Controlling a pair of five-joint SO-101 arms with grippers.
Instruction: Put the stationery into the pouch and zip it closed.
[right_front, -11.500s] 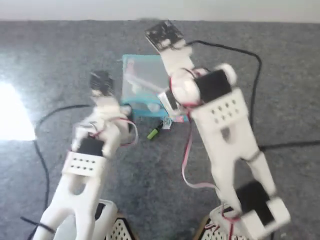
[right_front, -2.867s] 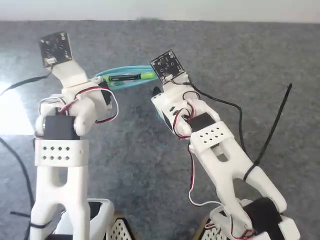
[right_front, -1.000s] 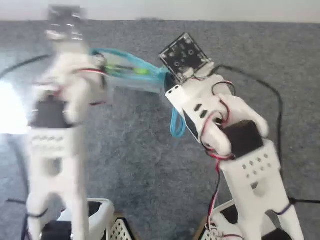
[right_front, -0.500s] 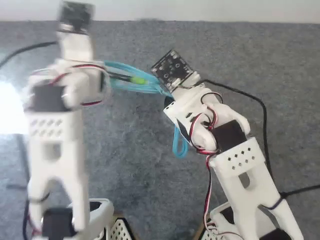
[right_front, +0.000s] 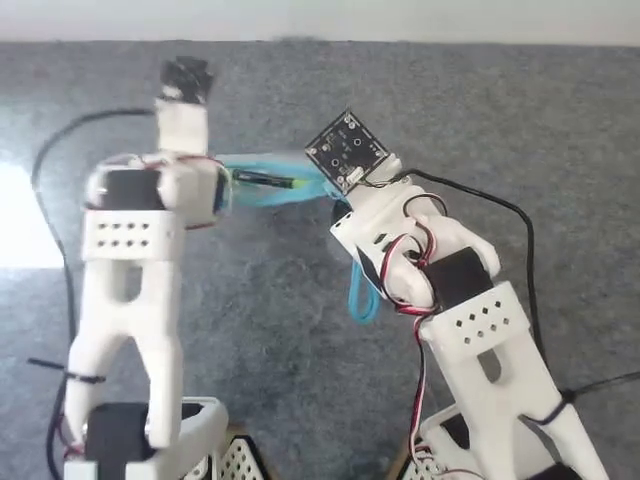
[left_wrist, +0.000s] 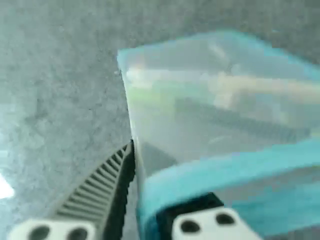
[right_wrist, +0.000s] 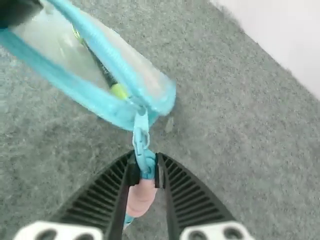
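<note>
The pouch (right_front: 272, 185) hangs stretched between the two arms above the far half of the tabletop (right_front: 520, 120), with a dark pen (right_wrist: 98, 62) with a green end lying inside it. The left end effector (left_wrist: 160, 177) is clamped on one end of the pouch's teal-edged wall. The right end effector (right_wrist: 146, 167) is closed on the zipper pull (right_wrist: 141, 137) at the opposite end. The pouch looks light, thin and floppy, and its clear film is probably slick, so it likely needs tension from both ends to keep the zip track straight. The bound edge and the pull seem the firmest places to hold. I cannot tell how far the zip has run.
</note>
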